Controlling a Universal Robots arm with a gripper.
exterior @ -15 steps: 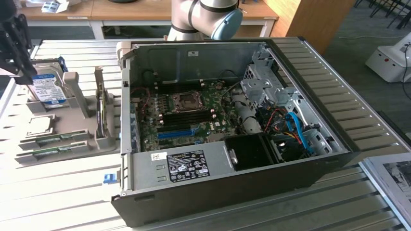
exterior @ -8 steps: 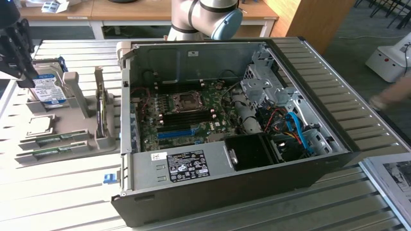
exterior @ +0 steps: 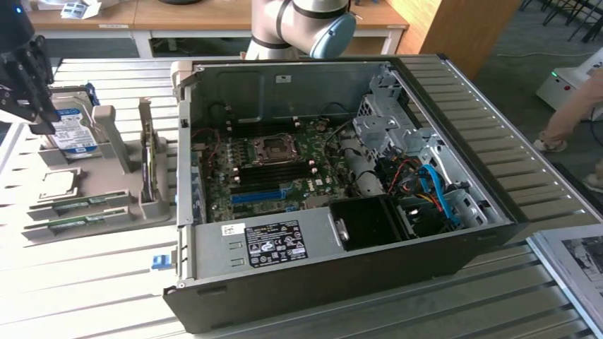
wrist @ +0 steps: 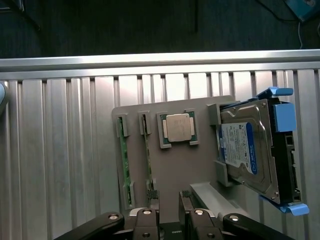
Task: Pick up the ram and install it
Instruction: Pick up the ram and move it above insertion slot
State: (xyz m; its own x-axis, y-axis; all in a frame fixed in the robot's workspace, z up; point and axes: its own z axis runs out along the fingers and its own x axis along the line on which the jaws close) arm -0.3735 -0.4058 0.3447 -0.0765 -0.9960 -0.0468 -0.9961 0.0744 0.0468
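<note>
Hand (wrist: 170, 197) closest in the wrist view: two black fingers (wrist: 154, 196) spread with a narrow gap, nothing between them, holding nothing. It hangs over the near edge of the grey parts tray (wrist: 170, 167)

Ram (wrist: 148, 155) not picked yet. The thin green stick sits edge-up in its tray slot, one end just beside the hand's fingertip, and whether they touch can't be told. Second green stick (wrist: 123, 160) lies parallel in the next slot, further from the hand. CPU (wrist: 178, 127) lies flat in a square pocket just past the ram. Hard drive (wrist: 247, 150), silver with a blue-white label, stands tilted in the tray's end bracket with a blue plastic carrier (wrist: 282, 110) around it. Tray rests on the ribbed metal table (wrist: 60, 150)

Exterior view: open computer case (exterior: 226, 296) lies on its side at the near middle of the table, motherboard (exterior: 273, 169) exposed, long blue slot (exterior: 259, 195) on it. Tray is on the exterior view's left of the case, with the ram (exterior: 80, 205) well apart from the motherboard. A dark card (exterior: 146, 155) stands on edge in the tray. Hand hangs above the tray. Robot arm (exterior: 301, 25) is behind the case. A person (exterior: 570, 113) is partly in view at the far right edge
</note>
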